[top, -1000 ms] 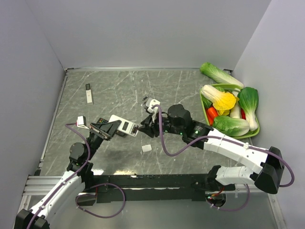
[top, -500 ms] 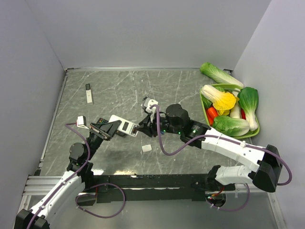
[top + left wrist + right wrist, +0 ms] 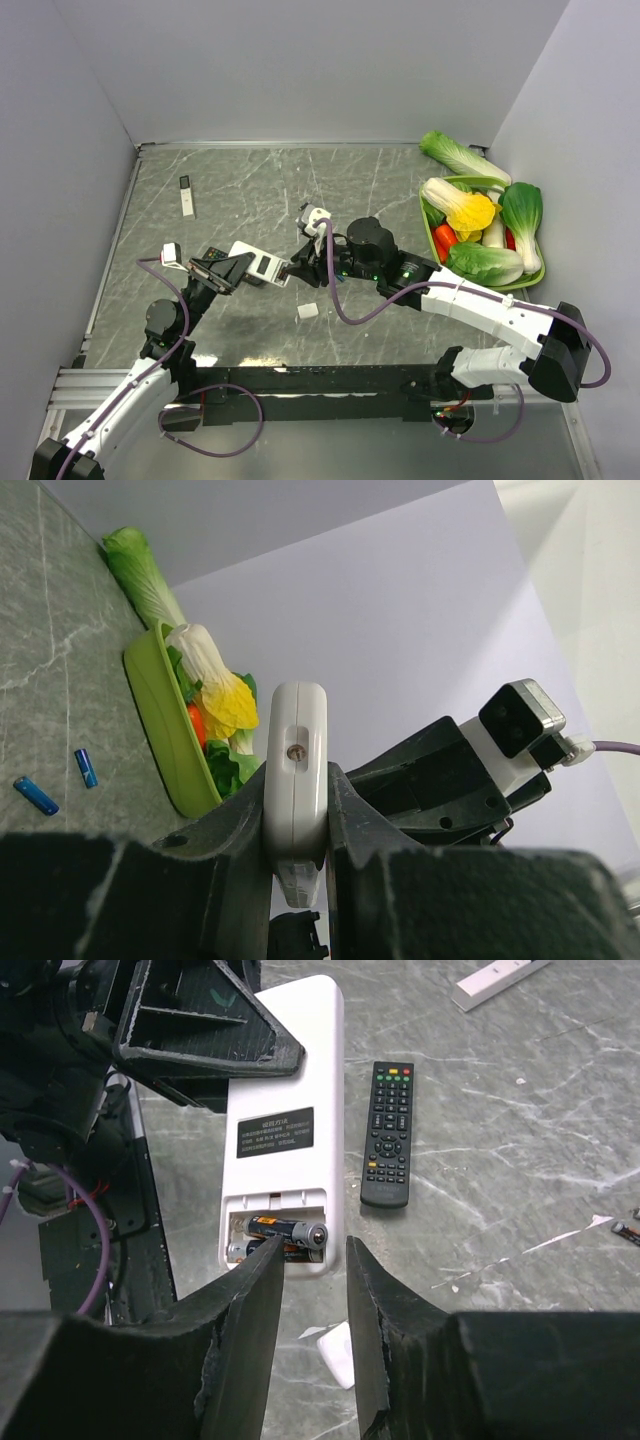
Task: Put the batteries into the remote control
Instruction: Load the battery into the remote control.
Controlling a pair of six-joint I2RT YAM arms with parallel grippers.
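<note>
My left gripper is shut on a white remote control, holding it above the table by its front and back faces. The back of the remote control faces the right wrist view with its compartment uncovered. Two black batteries lie inside, and the upper one is tilted with its metal end raised. My right gripper hovers open at the compartment's end. Its left fingertip is against the batteries, and nothing sits between the jaws. Two blue batteries lie on the table near the basket.
A small white battery cover lies on the table below the grippers. A black remote lies under the held one, and a slim white remote lies at the far left. A green basket of vegetables stands at the right wall.
My right gripper has edged left toward the remote's open compartment and its jaws have narrowed slightly. The left gripper and the remote have stayed still.
</note>
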